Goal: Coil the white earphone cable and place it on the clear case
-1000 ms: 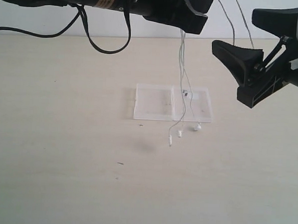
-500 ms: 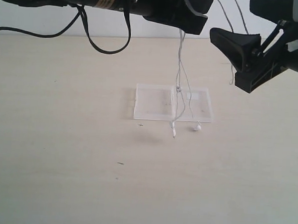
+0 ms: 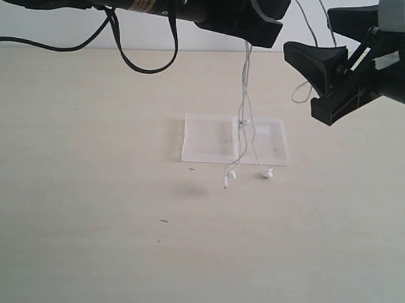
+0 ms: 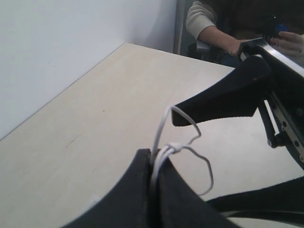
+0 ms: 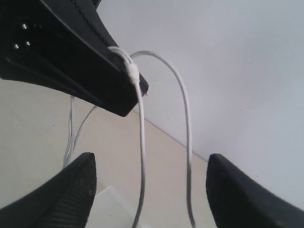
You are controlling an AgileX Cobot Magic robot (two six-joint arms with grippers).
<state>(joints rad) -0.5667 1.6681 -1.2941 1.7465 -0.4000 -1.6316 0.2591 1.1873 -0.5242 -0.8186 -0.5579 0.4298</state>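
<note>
Two black, hard-surfaced grippers are raised above the table. The left gripper [image 4: 154, 190] has its two tapered fingers pressed together, clamping several passes of the thin white earphone cable [image 3: 245, 92]. The right gripper [image 3: 316, 88] has its two wedge-shaped fingers apart. A loop of the cable and two of its strands pass through the gap, and the right wrist view shows them touching neither finger. One flat, matte, pale beige table [image 3: 85, 186] carries the work. One clear case of transparent plastic [image 3: 206, 138] lies flat and open near the table's centre, its two square halves side by side and joined along a middle hinge line. The single cable is smooth, round and very fine. It hangs from the left gripper in loose vertical strands that cross over the case at the hinge line. Two small white earbuds are visible at its lower ends: one [image 3: 228, 174] just past the case's near edge, the other [image 3: 266, 172] on the table beside that edge.
</note>
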